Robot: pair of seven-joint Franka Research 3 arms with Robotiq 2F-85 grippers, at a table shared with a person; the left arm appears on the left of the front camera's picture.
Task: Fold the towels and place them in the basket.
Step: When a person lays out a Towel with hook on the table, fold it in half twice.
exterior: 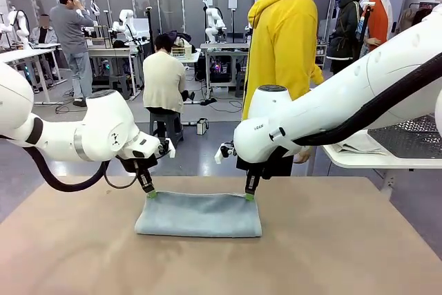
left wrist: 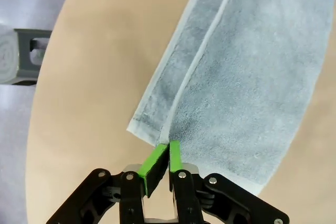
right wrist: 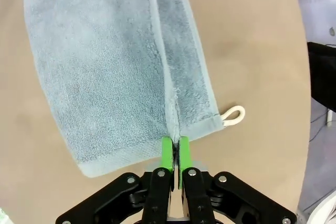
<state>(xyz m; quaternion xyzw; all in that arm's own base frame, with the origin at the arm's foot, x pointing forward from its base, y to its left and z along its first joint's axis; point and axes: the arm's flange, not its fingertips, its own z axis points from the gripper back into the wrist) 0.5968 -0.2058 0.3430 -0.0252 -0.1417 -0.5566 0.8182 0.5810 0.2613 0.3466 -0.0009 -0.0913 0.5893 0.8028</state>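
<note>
A pale blue-grey towel lies folded in a long strip on the tan table. My left gripper is shut on its far left corner. In the left wrist view the green pads pinch the towel at its hemmed edge. My right gripper is shut on the far right corner. In the right wrist view its gripper clamps the towel at the upper layer's hemmed edge, beside a white hanging loop. A dark lattice thing, seemingly the basket, stands on a white side table at the right edge.
A person in a yellow hoodie stands at the far side of the table, behind my right arm. The white side table lies off the table's right far corner. Bare tabletop stretches in front of the towel and to both sides.
</note>
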